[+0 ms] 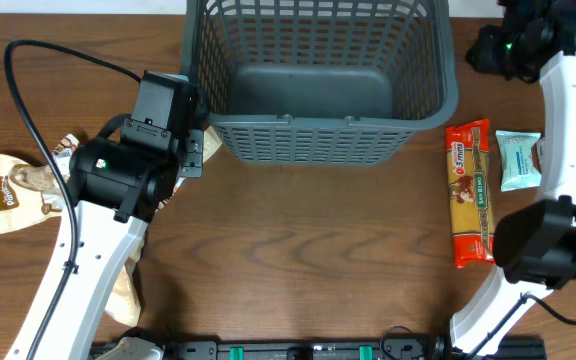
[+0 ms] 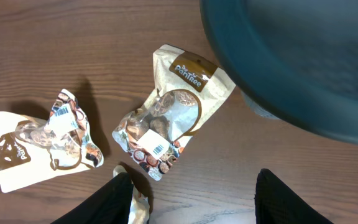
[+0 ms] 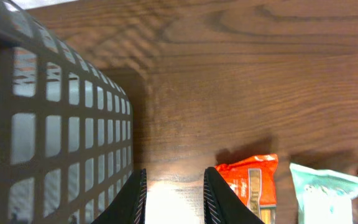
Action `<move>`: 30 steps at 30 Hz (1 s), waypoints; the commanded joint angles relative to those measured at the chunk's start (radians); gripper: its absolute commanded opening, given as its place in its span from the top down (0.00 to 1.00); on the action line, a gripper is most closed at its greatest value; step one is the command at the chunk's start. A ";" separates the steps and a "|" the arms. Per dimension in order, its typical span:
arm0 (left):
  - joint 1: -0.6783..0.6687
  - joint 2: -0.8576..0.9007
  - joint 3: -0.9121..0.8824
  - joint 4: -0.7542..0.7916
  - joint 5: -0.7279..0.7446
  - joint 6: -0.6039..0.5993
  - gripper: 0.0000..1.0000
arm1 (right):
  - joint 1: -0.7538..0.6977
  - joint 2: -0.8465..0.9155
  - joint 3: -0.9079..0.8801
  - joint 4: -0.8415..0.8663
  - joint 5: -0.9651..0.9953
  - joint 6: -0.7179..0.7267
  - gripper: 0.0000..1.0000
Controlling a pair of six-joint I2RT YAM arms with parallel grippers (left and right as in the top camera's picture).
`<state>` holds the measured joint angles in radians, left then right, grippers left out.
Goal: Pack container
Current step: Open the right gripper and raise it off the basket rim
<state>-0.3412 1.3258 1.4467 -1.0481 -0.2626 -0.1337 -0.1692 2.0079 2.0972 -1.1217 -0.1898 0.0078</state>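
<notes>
The container (image 1: 318,140), a large dark grey slotted basket, stands at the back centre with nothing in it. Its rim (image 2: 291,56) fills the left wrist view's upper right, and its lattice wall (image 3: 55,124) fills the left of the right wrist view. My left gripper (image 2: 194,177) hangs open over bare wood by the basket's front left corner. A tan snack pouch (image 2: 166,118) lies just ahead of it and a second pouch (image 2: 36,143) further left. My right gripper (image 3: 174,171) is narrowly open and empty, just right of the basket.
An orange pasta packet (image 1: 470,195) and a teal packet (image 1: 518,160) lie right of the basket; the orange one (image 3: 253,180) is by my right fingers. A pale packet (image 1: 123,290) lies under the left arm. A black cable (image 1: 28,110) loops at the left.
</notes>
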 commanded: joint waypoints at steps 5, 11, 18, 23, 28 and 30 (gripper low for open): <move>0.005 -0.015 0.003 -0.005 -0.020 0.002 0.48 | 0.000 0.016 -0.001 0.045 -0.127 -0.097 0.77; 0.005 -0.015 0.003 -0.005 -0.020 0.002 0.48 | 0.000 0.016 -0.001 0.074 -0.243 -0.148 0.73; 0.005 -0.015 0.003 -0.004 -0.020 0.002 0.48 | 0.002 0.016 -0.001 0.074 -0.338 -0.194 0.71; 0.005 -0.015 0.003 -0.004 -0.020 0.002 0.48 | 0.003 0.016 -0.001 0.073 -0.373 -0.208 0.70; 0.005 -0.015 0.003 -0.004 -0.020 0.002 0.48 | 0.008 0.016 -0.001 0.070 -0.417 -0.245 0.69; 0.005 -0.015 0.003 -0.004 -0.020 0.002 0.48 | 0.010 0.016 -0.001 0.069 -0.417 -0.245 0.68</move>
<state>-0.3412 1.3258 1.4467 -1.0477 -0.2691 -0.1337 -0.1726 2.0224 2.0972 -1.0512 -0.5312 -0.2043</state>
